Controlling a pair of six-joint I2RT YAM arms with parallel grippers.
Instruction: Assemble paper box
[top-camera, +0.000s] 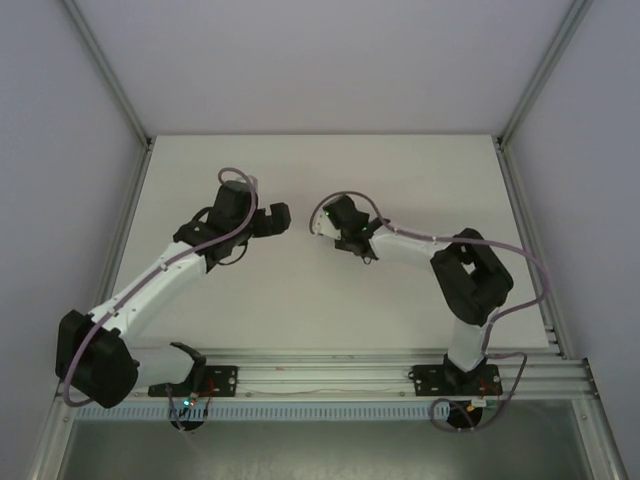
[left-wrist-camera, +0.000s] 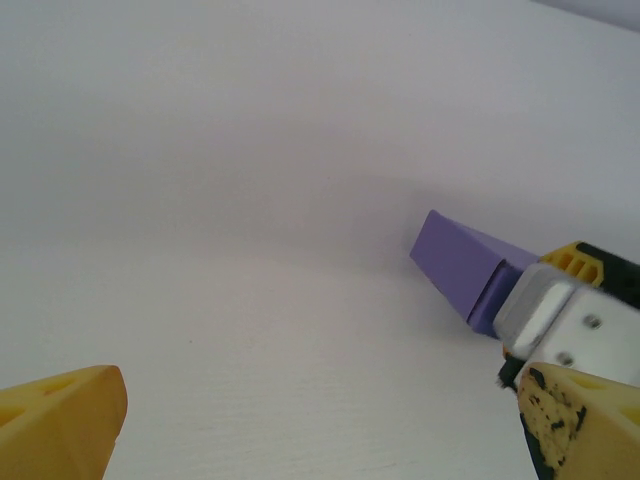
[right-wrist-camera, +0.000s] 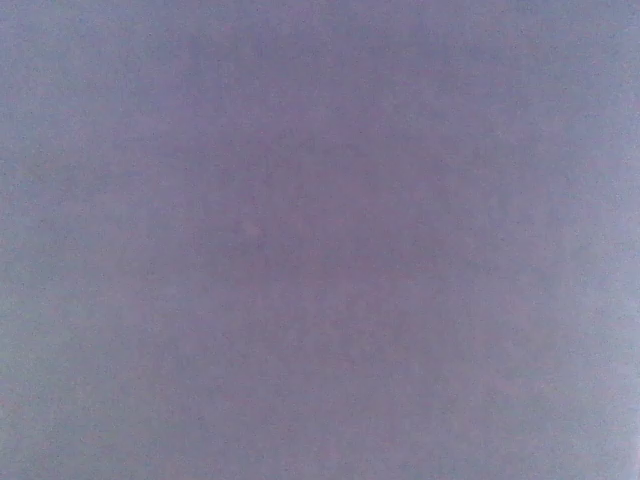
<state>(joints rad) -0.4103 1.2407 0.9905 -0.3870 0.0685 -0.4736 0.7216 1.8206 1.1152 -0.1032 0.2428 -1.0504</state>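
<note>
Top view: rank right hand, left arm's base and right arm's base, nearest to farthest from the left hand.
From the left hand:
1. right hand, just to its right, facing it mid-table.
2. left arm's base, near edge, left side.
3. right arm's base, near edge, right side.

**Top external camera:** high behind the arm bases, tilted down over the whole white rectangular table (top-camera: 300, 310). **Left wrist camera:** raised, angled down over that tabletop toward the small purple card box (left-wrist-camera: 455, 262). These two views share the table's middle. **Right wrist camera:** very near a blurred purple surface (right-wrist-camera: 320, 240).
</note>
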